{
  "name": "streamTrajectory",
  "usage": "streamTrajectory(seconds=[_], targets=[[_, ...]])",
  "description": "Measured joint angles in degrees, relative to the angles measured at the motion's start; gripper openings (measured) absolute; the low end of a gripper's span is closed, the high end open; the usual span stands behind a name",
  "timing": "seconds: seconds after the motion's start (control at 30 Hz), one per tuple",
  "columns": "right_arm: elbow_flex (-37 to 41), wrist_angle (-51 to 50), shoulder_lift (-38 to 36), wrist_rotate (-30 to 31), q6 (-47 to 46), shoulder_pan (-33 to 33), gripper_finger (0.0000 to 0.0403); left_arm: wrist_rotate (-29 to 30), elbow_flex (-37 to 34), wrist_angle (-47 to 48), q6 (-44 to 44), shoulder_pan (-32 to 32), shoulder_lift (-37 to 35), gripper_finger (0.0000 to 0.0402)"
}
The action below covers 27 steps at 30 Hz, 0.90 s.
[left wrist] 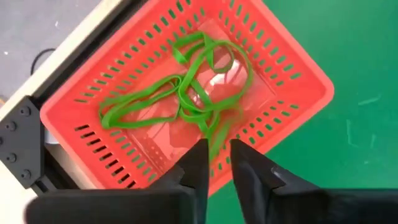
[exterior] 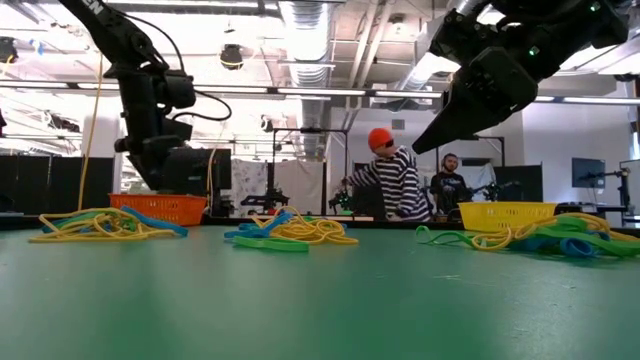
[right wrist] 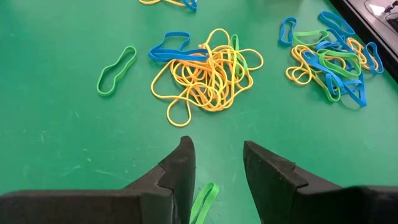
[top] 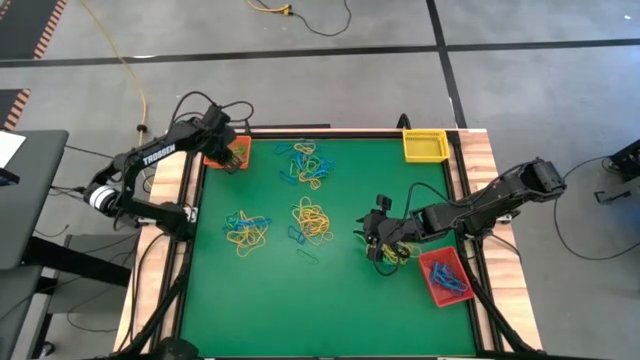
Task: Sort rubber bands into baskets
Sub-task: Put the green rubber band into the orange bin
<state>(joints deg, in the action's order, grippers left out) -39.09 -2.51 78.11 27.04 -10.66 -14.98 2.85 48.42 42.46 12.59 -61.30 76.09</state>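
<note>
Looking down from above, I see my left hand (left wrist: 214,163) over the orange basket (top: 232,153) at the far left corner of the table (top: 340,310). Its fingers are only a little apart and hold nothing; a green rubber band (left wrist: 221,127) lies just under them, on the basket's floor and near wall with the other green bands (left wrist: 180,93). I judge the hand is there to drop green ones, so this basket seems to be for green.

My right hand (right wrist: 217,165) is well above the table at the near right, just beside the red basket (top: 444,276), which has blue bands in it. The fingers stand released, with nothing between them, and one green band (right wrist: 204,200) lies on the cloth right below them. I think this is the next one to pick.

The yellow basket (top: 425,146) waits at the far right corner. Mixed piles of yellow, blue and green bands (top: 311,221) are in the middle of the table, so much sorting is left.

For writing, I can read only "TROSSEN" on the left arm (top: 158,156).
</note>
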Motion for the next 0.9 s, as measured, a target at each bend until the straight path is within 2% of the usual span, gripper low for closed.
streamTrajectory(seconds=[0.23,0.43,0.67,0.9], targets=[[0.0,0.0,0.0,0.0,0.0,0.0,0.0164,-0.3,0.0,0.6,-0.3,0.1,0.0,0.0122],[0.0,0.0,0.0,0.0,0.0,0.0,0.0164,-8.0,0.0,5.9,-0.4,2.6,-0.6,0.0134],[0.0,0.0,0.0,0.0,0.5,0.2,0.0164,-9.7,0.0,12.6,-2.7,10.8,-6.4,0.0135],[0.0,0.0,0.0,0.0,0.6,0.5,0.0164,-9.7,0.1,20.0,-10.2,22.0,-15.3,0.0135]])
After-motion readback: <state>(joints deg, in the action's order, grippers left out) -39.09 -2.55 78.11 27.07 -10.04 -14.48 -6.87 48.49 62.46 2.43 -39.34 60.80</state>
